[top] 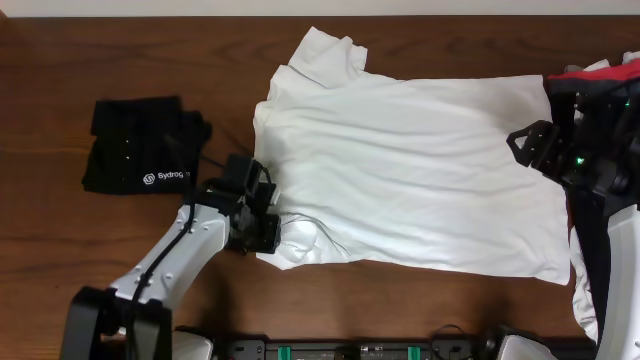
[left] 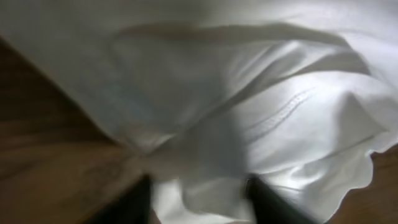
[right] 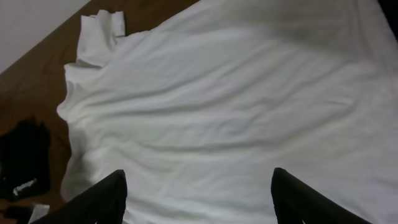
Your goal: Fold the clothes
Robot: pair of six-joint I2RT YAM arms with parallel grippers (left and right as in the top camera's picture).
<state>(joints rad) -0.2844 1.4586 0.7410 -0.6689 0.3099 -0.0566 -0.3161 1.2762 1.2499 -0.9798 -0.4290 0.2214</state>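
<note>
The white T-shirt (top: 420, 170) lies spread flat across the middle and right of the dark wooden bench (top: 100, 60). One short sleeve (top: 330, 55) sticks out along the far edge. Well off to the left sits a folded black shirt (top: 135, 150) with white lettering, apart from the white one.

The left gripper (top: 268, 228) is down at the T-shirt's near left corner, where the cloth is rumpled into ridges. From its own camera the left gripper (left: 199, 183) has its two dark fingers (left: 144, 199) partway apart with a bunch of white fabric between them. Whether they actually pinch that fabric I cannot tell, as the picture is soft and blurred there.

The right gripper (top: 530, 145) hangs over the shirt's right-hand edge. Seen from the wrist, the right gripper (right: 199, 174) stands wide apart and has hold of nothing — only smooth white cloth shows below it. More cloth is heaped at the bench's right end (top: 610, 72), white with a strip of red.
</note>
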